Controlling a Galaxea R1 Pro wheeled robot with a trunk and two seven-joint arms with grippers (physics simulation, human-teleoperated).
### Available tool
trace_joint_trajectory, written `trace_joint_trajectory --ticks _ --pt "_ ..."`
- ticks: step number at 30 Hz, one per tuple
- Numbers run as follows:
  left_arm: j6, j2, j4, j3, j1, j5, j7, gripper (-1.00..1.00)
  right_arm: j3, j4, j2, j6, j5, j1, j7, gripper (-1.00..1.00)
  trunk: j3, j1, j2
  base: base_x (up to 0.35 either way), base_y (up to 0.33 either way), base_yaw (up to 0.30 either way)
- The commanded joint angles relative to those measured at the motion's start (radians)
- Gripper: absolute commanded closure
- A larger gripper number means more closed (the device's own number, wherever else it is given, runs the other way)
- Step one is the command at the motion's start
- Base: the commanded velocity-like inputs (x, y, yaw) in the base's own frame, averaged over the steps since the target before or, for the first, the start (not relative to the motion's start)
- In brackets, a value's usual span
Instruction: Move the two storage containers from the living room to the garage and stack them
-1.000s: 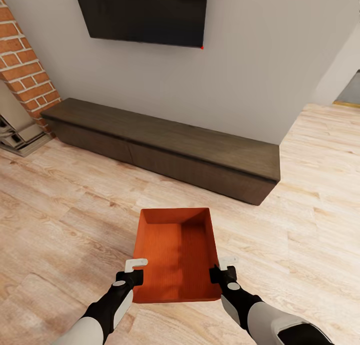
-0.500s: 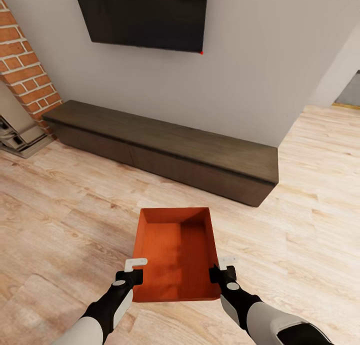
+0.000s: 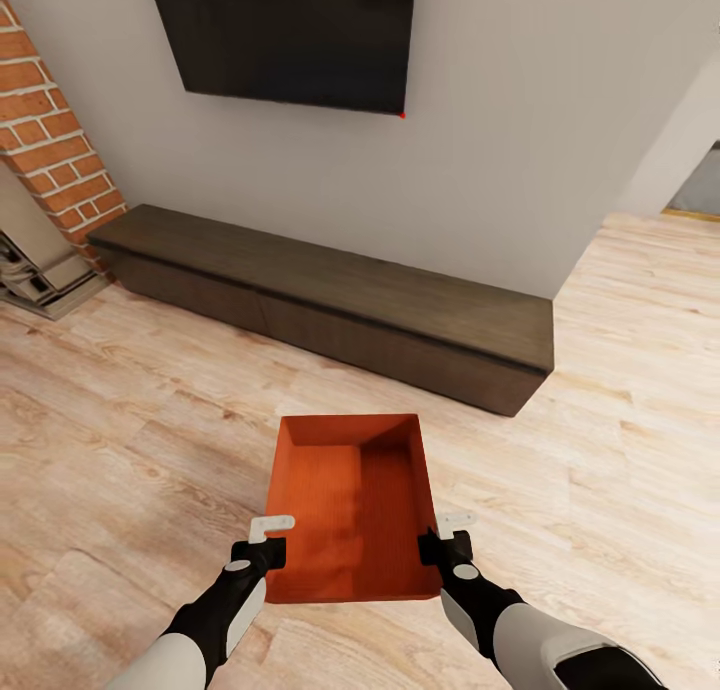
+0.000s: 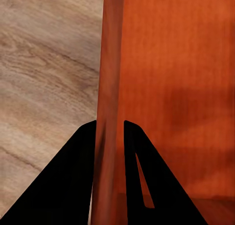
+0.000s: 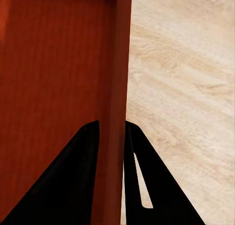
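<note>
One orange-red storage container (image 3: pixel 350 510), open on top, sits between my two arms low in the head view, over the light wood plank floor (image 3: pixel 130 450) of the living room. My left gripper (image 3: pixel 270 542) is shut on its left wall, and in the left wrist view the fingers (image 4: pixel 78 176) pinch that wall (image 4: pixel 110 88). My right gripper (image 3: pixel 446 538) is shut on the right wall. The right wrist view shows the same pinch, fingers (image 5: pixel 78 181) on either side of the wall (image 5: pixel 120 63).
A long low dark bench (image 3: pixel 330 300) runs along the white wall ahead, under a black TV (image 3: pixel 290 30). A red brick fireplace (image 3: pixel 60 160) stands at the far left. An opening (image 3: pixel 700 185) shows at the far right past the wall corner.
The whole room has shifted in the head view, with the TV edge sliding lower and the bench looking slightly smaller, so the camera has moved back. The container and both grippers keep their place in the picture.
</note>
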Motion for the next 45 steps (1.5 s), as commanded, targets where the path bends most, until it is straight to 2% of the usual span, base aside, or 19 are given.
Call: trace_joint_trajectory --ticks 1,45 --pt "0.006 0.0 -0.001 0.003 0.0 -0.004 0.015 1.0 -0.023 0.001 0.0 -0.005 -0.006 -0.001 -0.009 1.0 0.003 -0.004 0.007 0.0 0.0 0.0" --pt "-0.011 0.0 0.006 0.004 0.0 -0.002 0.017 1.0 -0.023 0.014 -0.001 -0.002 -0.011 -0.001 -0.017 1.0 0.141 -0.173 0.315 0.0 0.0 0.0"
